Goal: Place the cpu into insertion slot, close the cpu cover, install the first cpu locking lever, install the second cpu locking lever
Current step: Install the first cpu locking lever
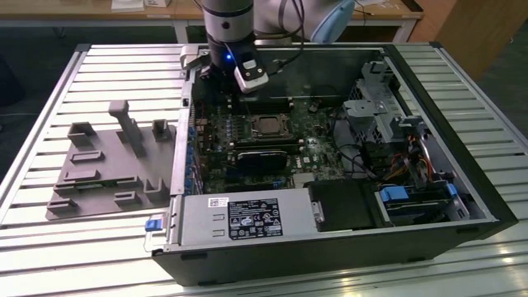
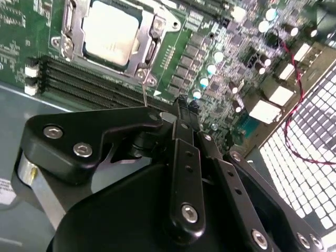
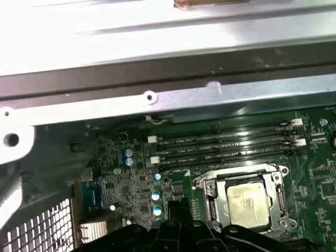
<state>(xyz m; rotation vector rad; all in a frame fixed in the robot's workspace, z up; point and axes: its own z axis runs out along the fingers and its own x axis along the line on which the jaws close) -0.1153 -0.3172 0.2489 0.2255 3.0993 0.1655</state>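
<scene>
cpu (image 2: 110, 32) sits in insertion slot (image 2: 146, 51), cpu cover (image 2: 71, 23) down over it.

We're looking at a pale slatted metal surface (image 1: 49, 93), where a grey plastic holder block with upright pegs (image 1: 103, 176) lies just beside an open black tower case (image 1: 330, 260), on the exterior view's left. Inside the case, a silver labelled power supply box (image 1: 247, 218) sits near a blue-handled drive bay (image 1: 406, 193). In both wrist views, long black memory slots (image 3: 226, 147) run parallel across the green circuit board (image 3: 315, 157).
</scene>
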